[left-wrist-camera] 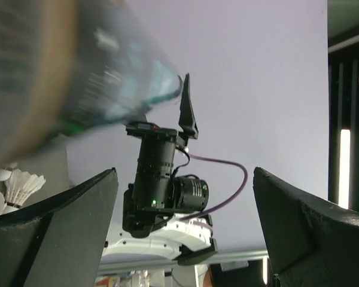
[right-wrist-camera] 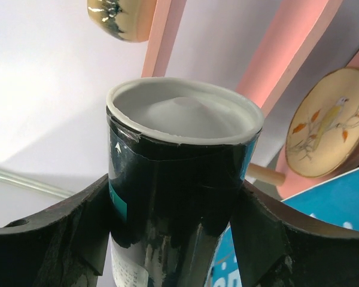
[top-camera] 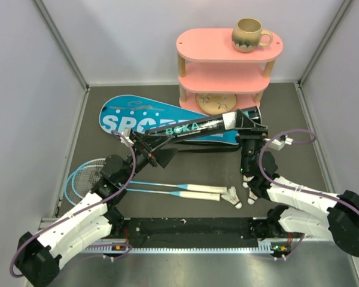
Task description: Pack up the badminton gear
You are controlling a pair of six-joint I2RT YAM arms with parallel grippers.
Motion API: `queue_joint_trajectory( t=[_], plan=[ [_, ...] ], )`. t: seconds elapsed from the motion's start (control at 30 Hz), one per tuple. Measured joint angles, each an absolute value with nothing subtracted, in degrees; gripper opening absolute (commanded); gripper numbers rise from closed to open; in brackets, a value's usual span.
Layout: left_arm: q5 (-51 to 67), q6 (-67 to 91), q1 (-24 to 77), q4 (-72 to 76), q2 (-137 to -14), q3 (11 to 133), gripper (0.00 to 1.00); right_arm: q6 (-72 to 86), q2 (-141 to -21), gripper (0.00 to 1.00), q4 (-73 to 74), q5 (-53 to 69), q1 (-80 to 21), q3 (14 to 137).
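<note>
Nearest the arm bases, two rackets (top-camera: 167, 189) lay side by side on the dark table (top-camera: 197, 167), heads to the left and white handles to the right. Two shuttlecocks (top-camera: 231, 197) sat just past the handle ends, one touching them and the other partly under the right arm. A third could not be made out.

Farther in, the left claw (left-wrist-camera: 185, 173) stood wide open with nothing between its fingers (left-wrist-camera: 66, 221). It was raised beside the left end of the tube (top-camera: 191, 128). In the left wrist view that end showed only as a blur above one finger.

The right claw (right-wrist-camera: 173, 209) was closed on the tube just below its white cap, a finger pressed against each side. The tube was held off the table, running from the left claw up and right to the right claw, over the near edge of the cover (top-camera: 125, 116).

The cover lay flat behind it. Beyond stood the shelf (top-camera: 227, 66), with a plate (top-camera: 215, 101) on its lowest tier and a mug (top-camera: 250, 34) on top.
</note>
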State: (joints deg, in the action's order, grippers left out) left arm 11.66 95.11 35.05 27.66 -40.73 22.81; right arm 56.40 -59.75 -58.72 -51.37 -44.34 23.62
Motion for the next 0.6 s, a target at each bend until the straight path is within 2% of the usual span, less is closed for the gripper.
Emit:
queue_joint_trajectory(
  t=[0.3,0.6],
  plan=[
    [0.03,95.26,35.68,29.76,-51.7,23.4,0.98,67.77,-61.06,0.13,-60.77,-47.57,-44.05,21.98],
    [-14.44,84.31,39.07,34.79,-53.89,24.38,0.97,78.06,-52.56,0.14,-50.94,-46.06,-44.07,16.86]
  ],
)
